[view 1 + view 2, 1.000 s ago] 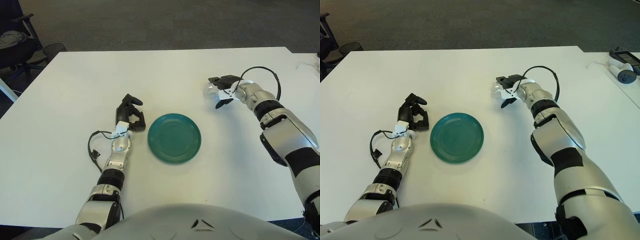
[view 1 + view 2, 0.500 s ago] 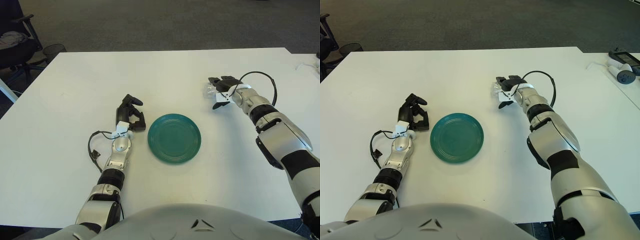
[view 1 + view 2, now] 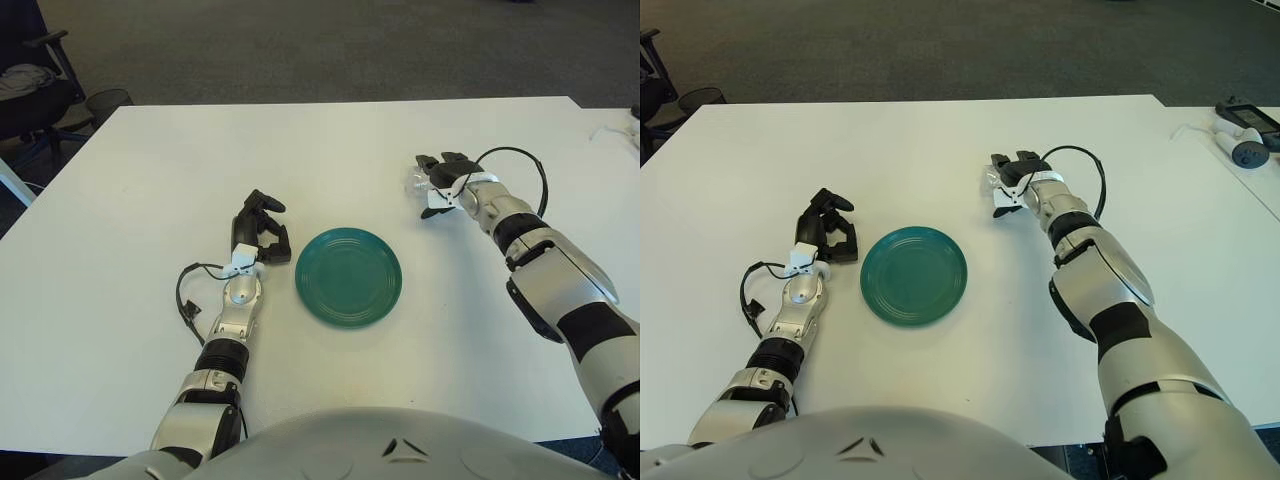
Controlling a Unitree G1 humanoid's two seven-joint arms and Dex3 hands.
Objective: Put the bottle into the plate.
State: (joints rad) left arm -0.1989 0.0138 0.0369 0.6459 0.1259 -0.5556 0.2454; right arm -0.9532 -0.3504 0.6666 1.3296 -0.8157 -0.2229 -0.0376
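Clear bottle [image 3: 417, 181] pinched in right hand [image 3: 440, 180]; left hand [image 3: 262, 228] curled beside green plate [image 3: 349, 277].

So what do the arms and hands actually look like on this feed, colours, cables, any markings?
Both arms have silver-grey shells with black bands at the joints. The left hand and right hand have black fingers on a silver wrist with small white fittings. A thin black cable loops off each forearm. No markings can be made out.
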